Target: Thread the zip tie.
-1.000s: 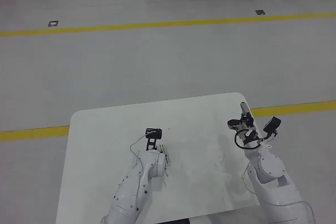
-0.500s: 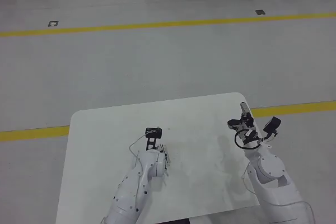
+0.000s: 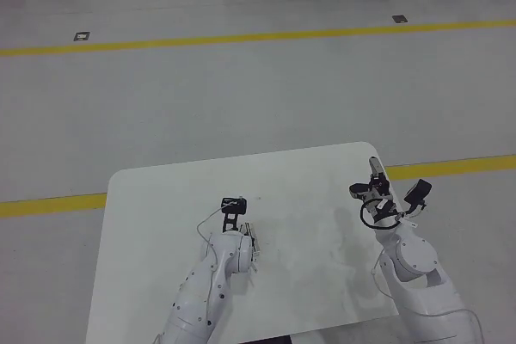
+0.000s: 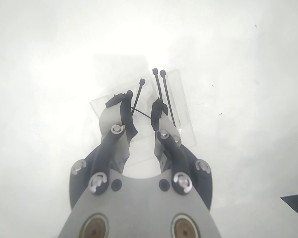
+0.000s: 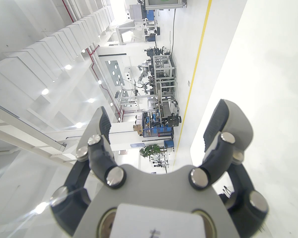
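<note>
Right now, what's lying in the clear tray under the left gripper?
At least three black zip ties lie in the clear tray, heads pointing away from the left gripper. Its open fingers cover their tail ends and part of the tray.

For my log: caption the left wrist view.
Open left gripper, fingers either side of a black plastic zip tie, at a clear plastic tray on the white table.

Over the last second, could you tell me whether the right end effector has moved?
No. The right end effector sits at the same spot over the table corner, beside the yellow floor line.
</note>
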`<state>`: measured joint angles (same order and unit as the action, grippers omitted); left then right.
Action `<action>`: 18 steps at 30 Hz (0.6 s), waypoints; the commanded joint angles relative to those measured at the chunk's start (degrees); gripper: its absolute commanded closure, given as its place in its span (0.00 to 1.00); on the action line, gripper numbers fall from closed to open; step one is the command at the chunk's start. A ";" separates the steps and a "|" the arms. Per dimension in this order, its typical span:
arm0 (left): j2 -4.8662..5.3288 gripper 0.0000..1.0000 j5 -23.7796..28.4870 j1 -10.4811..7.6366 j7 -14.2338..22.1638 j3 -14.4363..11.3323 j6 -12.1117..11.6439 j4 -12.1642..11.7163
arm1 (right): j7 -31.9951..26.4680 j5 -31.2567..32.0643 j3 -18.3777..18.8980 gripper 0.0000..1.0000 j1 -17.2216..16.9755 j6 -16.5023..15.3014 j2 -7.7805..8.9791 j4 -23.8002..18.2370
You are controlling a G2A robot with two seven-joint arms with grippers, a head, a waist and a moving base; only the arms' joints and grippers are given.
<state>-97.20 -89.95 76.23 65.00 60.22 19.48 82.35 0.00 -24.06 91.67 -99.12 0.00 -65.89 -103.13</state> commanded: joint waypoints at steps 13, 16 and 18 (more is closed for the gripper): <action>0.27 0.83 0.00 -0.18 0.65 -0.23 0.00 0.22 | 0.00 0.00 0.00 0.00 0.00 0.00 0.00 0.00; 0.43 0.83 0.00 -0.41 0.91 -0.17 0.00 -0.18 | 0.00 0.00 0.00 0.00 0.00 0.00 0.00 0.00; 0.56 0.84 0.00 -0.62 1.03 -0.26 0.00 -0.38 | 0.00 0.00 0.00 0.00 0.00 0.00 0.00 0.00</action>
<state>-96.72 -89.95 75.71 65.97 60.02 19.48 82.08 0.00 -24.06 91.67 -99.12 0.00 -65.89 -103.13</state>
